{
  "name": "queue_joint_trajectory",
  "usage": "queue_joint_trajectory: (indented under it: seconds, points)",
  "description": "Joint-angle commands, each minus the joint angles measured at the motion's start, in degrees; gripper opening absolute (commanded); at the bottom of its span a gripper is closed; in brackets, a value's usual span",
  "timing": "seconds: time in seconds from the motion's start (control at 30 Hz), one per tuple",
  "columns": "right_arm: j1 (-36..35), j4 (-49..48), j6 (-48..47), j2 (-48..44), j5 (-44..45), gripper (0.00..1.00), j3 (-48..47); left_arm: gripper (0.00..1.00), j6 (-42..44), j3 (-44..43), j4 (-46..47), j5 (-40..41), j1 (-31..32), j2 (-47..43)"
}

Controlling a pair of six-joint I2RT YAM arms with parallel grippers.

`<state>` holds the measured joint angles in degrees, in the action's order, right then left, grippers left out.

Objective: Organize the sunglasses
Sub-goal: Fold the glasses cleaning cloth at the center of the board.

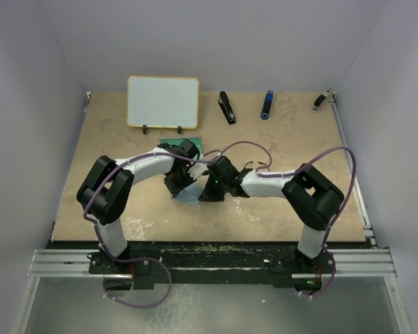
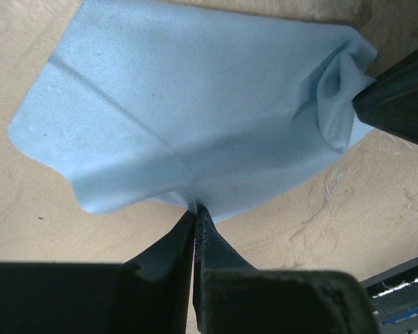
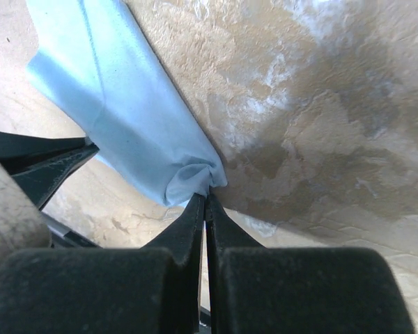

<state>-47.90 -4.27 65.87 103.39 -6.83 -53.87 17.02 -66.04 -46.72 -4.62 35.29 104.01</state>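
Blue cloth (image 2: 195, 104), not the sunglasses, is pinched by both grippers. The left gripper (image 2: 195, 209) clamps one edge and the right gripper (image 3: 207, 198) a bunched corner, arms bent inward over the table (image 1: 299, 139) middle. The sunglasses cannot be made out.

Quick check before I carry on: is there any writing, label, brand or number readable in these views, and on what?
No text can be read in any view.
The whiteboard is blank.
The light-blue cloth is plain, with no print.
The black item, blue item and black-and-silver item at the far edge are too small to show any marking.
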Motion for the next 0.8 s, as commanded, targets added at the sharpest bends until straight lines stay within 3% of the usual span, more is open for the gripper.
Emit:
queue_joint_trajectory:
  seconds: [0.0, 0.4, 0.77]
  points:
    - [-0.7, 0.6, -4.4, -5.3, 6.0, 0.0, -7.7, 0.04, 6.2, -0.6, -2.3, -3.3, 3.2, -5.6]
    - [-3.3, 3.5, -5.0, -5.1, 8.2, 0.0, -10.8, 0.04, 3.8, -3.2, -5.1, -5.3, 2.1, -10.9]
    - [-6.1, 8.9, -5.6, -8.3, 12.3, 0.0, -13.6, 0.04, 1.9, -5.5, -11.4, -7.5, -3.5, -18.7]
